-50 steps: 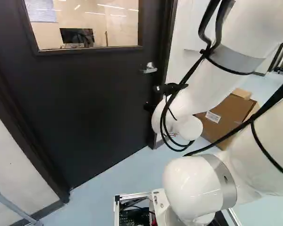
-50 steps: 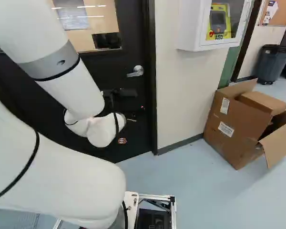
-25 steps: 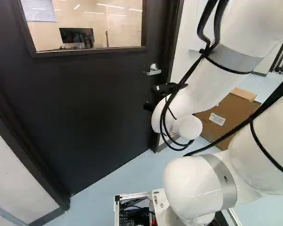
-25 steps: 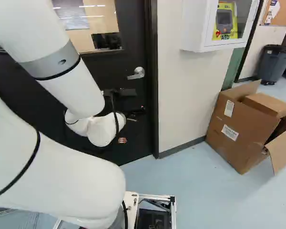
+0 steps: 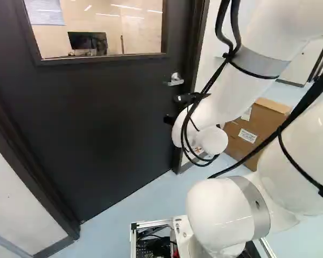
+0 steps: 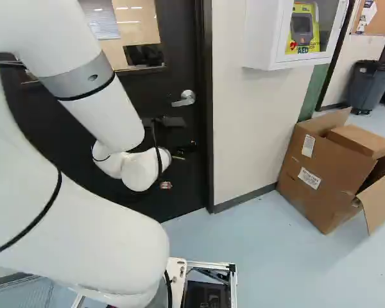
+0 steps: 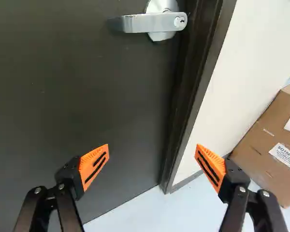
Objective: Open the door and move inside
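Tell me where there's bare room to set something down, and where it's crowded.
Bare floor lies between the cardboard box and the base's metal frame, and also between that frame and the door. It is crowded just below the door handle, where the gripper and arm take up room.

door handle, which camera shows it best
The wrist view: the door handle is largest there, with its lever and keyhole plain, ahead of the open end effector. The left and right base views both show it small but unobstructed, above the arm's far end.
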{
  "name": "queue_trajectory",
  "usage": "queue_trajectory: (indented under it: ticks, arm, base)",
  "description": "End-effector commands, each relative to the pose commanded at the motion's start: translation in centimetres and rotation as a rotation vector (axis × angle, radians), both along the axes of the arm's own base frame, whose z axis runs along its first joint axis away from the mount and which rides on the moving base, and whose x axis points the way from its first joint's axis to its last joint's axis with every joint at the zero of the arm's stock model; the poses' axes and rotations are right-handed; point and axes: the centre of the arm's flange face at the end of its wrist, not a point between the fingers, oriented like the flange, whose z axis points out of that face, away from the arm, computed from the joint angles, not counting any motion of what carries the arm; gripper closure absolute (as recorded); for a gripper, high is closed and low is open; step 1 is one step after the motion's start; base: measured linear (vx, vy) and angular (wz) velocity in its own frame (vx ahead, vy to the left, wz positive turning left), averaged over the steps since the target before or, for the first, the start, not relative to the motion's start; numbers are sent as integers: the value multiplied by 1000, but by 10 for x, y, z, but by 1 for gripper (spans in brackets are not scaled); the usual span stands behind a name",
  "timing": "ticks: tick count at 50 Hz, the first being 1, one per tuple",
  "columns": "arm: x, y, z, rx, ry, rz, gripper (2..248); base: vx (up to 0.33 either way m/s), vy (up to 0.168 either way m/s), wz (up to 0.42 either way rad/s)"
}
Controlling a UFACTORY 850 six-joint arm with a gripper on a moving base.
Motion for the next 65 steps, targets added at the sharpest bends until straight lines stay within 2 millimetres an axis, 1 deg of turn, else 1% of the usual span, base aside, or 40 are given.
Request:
queue_trajectory:
  ticks: [10, 28, 65]
  arm:
    - [11, -1, 3, -11, -3, 19, 3]
    - [28, -1, 20, -47, -46, 87, 3]
    - [48, -13, 55, -170, -130, 240, 3]
  base:
    - [0, 0, 0]
    - [0, 0, 0]
    - [0, 0, 0]
